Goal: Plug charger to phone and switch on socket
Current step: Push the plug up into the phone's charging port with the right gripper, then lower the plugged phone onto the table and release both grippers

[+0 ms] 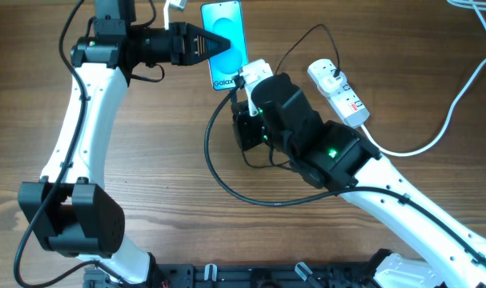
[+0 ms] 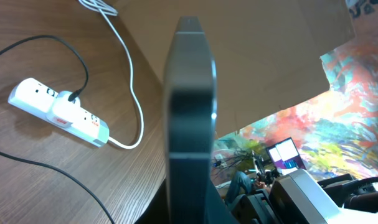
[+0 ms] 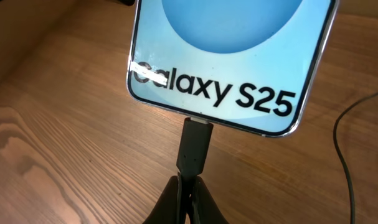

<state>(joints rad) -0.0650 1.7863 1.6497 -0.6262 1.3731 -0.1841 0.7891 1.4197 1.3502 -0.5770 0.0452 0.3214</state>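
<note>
The phone (image 1: 226,44) shows its teal screen with "Galaxy" text. My left gripper (image 1: 218,46) is shut on its side and holds it; in the left wrist view I see the phone edge-on (image 2: 190,112). My right gripper (image 3: 190,186) is shut on the charger's black connector (image 3: 195,146), whose tip meets the phone's bottom edge (image 3: 220,93). The thin black cable (image 1: 218,172) loops over the table and runs to the socket (image 1: 339,92), a white power strip at the right. The socket also shows in the left wrist view (image 2: 58,111) with the cable's plug in it.
A thick white cord (image 1: 455,96) runs from the socket toward the table's right back. The right arm's dark body (image 1: 307,132) lies between phone and socket. The table's back edge (image 2: 152,74) is close behind the phone.
</note>
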